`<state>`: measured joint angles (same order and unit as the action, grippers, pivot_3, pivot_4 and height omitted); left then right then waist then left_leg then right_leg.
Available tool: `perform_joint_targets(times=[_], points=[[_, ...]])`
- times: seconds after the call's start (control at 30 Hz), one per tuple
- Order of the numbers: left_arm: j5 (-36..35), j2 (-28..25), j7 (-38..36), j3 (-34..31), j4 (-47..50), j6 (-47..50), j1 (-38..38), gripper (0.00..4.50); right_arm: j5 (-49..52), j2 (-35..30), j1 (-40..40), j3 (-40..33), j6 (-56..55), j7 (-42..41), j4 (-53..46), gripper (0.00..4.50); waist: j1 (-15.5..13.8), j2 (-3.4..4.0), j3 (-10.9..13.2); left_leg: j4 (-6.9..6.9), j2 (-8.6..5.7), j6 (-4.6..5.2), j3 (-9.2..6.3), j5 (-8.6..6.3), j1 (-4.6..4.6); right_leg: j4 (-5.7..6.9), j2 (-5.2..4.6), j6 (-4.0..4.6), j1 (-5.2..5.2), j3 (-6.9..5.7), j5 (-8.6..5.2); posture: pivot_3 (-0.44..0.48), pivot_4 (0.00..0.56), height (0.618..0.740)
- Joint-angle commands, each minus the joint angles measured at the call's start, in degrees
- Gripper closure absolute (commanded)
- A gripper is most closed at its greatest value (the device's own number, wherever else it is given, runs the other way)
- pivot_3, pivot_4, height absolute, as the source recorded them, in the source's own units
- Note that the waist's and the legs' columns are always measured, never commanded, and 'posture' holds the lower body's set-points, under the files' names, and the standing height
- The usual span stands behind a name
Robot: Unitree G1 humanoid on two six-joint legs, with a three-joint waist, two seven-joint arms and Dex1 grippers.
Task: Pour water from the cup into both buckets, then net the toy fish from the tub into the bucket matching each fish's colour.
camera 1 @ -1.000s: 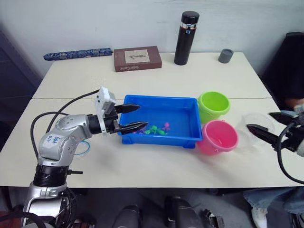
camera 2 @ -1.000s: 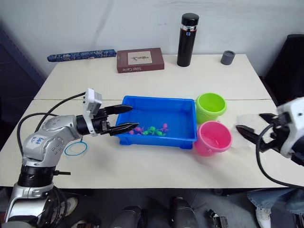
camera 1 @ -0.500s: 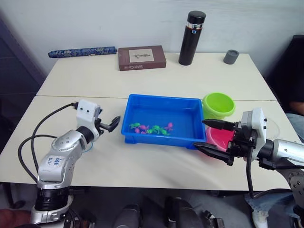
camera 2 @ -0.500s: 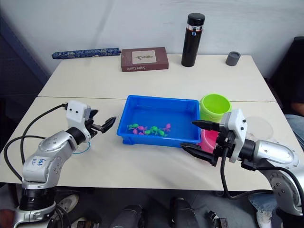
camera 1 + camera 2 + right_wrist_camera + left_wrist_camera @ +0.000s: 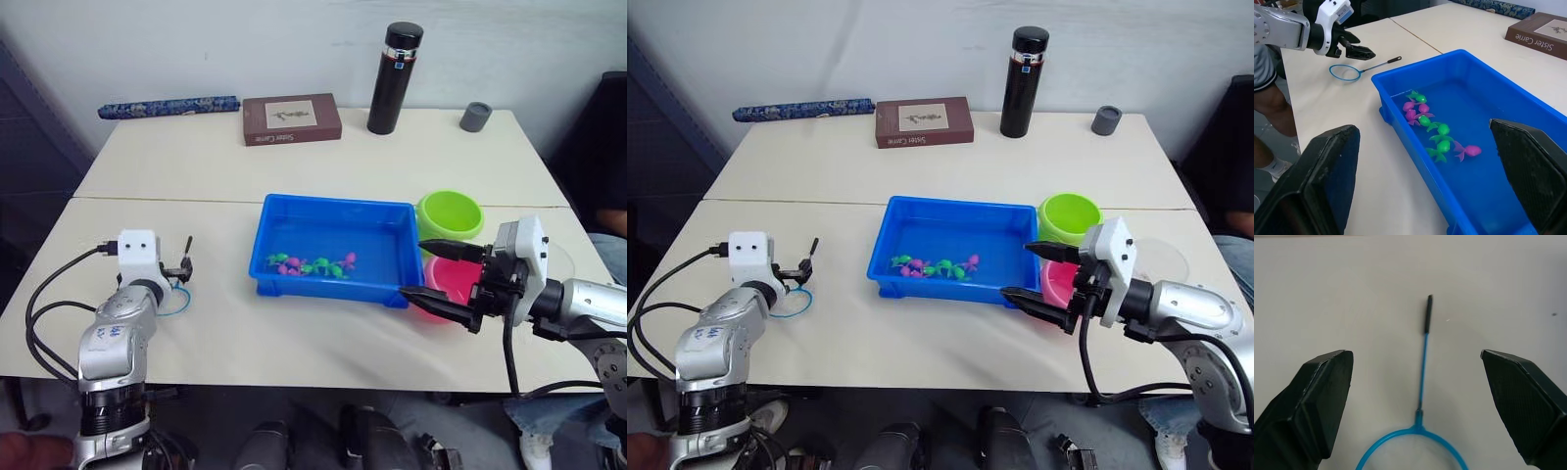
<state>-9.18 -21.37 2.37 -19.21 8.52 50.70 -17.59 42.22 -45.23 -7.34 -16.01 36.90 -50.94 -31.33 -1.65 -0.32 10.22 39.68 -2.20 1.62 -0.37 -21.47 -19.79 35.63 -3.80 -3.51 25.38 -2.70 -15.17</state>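
Eight toy fish point(image 5: 1431, 128), four green and four magenta, float in the tub point(image 5: 384, 220) mid-table. Two buckets, green point(image 5: 451, 214) and pink point(image 5: 453, 278), stand right; the net point(image 5: 1420, 406) lies left beneath the open left gripper point(image 5: 1420, 396). The right gripper point(image 5: 431, 271) is open.

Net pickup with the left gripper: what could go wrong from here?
The net lies flat on the table, its thin handle centred between the open left gripper's fingers; closing may scrape the table or skid it away. The open right gripper hovers beside the tub and pink bucket; a swing could knock them.
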Motion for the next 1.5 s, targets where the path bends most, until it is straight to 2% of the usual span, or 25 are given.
perform_joint_targets(times=[0.03,0.4,0.67,0.73,0.8,1.03,1.5], points=[[-0.4,-1.1,-1.8,-1.4,-7.2,-3.6,-3.3,0.0,1.8,-0.5,0.8,-1.7,0.3,1.3,-2.9,0.02,-0.2,-0.01,0.0,0.0,-0.01,0.0,-0.01,0.0,0.0,-0.01,-0.01,0.0,0.0,-0.01,0.0,0.0,0.15,0.739],[2.0,-4.8,-7.7,3.5,-22.3,-9.3,-9.8,0.0,2.8,-0.5,1.8,-1.8,1.1,4.4,-4.4,0.02,0.1,-0.03,0.0,0.04,-0.01,-0.02,-0.02,0.0,-0.02,0.01,-0.02,0.0,0.01,-0.06,0.0,0.0,0.15,0.739],[2.7,-5.8,-10.1,5.6,-30.0,-12.4,-12.2,0.0,3.2,-1.2,2.8,-3.0,1.2,5.9,-5.1,0.02,0.1,-0.03,0.0,0.04,-0.02,-0.03,-0.02,0.0,-0.02,0.0,-0.03,0.0,0.0,-0.07,0.0,0.0,0.15,0.739],[2.6,-5.9,-10.7,5.6,-31.4,-13.1,-12.5,0.54,3.4,-1.3,3.1,-3.4,1.3,6.3,-5.5,0.0,0.1,-0.03,0.0,0.05,-0.02,-0.03,-0.02,0.0,0.0,0.03,-0.03,0.0,0.0,-0.07,0.0,0.0,0.15,0.739],[2.7,-6.1,-11.1,5.8,-32.5,-13.9,-12.6,1.26,3.6,-1.4,3.5,-3.8,1.3,6.7,-5.8,0.0,0.0,-0.04,0.0,0.05,-0.01,-0.04,-0.02,0.0,0.0,0.04,-0.03,-0.01,0.0,-0.07,0.0,0.0,0.15,0.739],[3.1,-6.2,-11.8,6.7,-34.1,-15.0,-13.3,4.48,3.9,-1.6,4.3,-4.4,1.6,7.2,-6.5,0.0,0.2,-0.04,0.0,0.05,-0.01,-0.06,0.01,0.02,0.04,0.1,-0.03,-0.01,0.0,-0.06,0.0,0.0,0.15,0.739],[3.4,-6.4,-11.1,6.3,-34.8,-15.8,-13.7,4.48,3.8,-2.0,4.3,-4.4,1.6,7.5,-6.1,0.0,0.2,-0.04,0.0,0.05,-0.01,-0.06,0.01,0.02,0.04,0.11,-0.04,-0.01,0.0,-0.05,0.0,0.0,0.15,0.739]])
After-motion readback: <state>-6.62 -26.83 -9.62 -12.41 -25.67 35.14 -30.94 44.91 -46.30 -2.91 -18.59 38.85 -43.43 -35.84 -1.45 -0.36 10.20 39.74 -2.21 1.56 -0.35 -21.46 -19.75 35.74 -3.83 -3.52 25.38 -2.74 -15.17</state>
